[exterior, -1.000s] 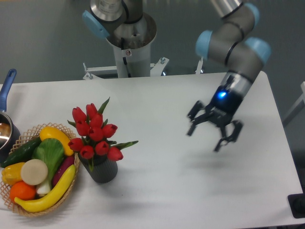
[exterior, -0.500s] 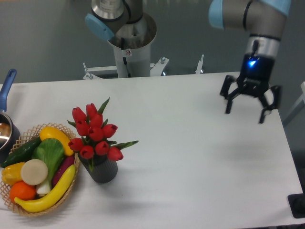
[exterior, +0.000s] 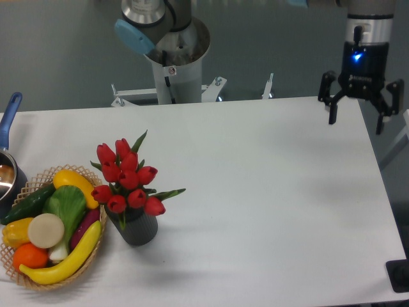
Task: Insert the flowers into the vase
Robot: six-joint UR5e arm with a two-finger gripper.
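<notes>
A bunch of red tulip flowers (exterior: 128,178) with green leaves stands upright in the small dark grey ribbed vase (exterior: 138,229) at the front left of the white table. The stems go down into the vase's mouth. High at the far right edge of the table hangs my gripper (exterior: 356,119), open, fingers pointing down, nothing between them. It is far from the vase and touches nothing.
A wicker basket (exterior: 97,246) of toy vegetables and fruit stands just left of the vase, touching or nearly touching it. A blue-handled metal pot (exterior: 7,167) sits at the left edge. The arm's base column (exterior: 172,57) rises behind the table.
My open gripper has risen and moved back to the right, from mid-right over the table to the far right edge. Flowers and vase have not moved.
</notes>
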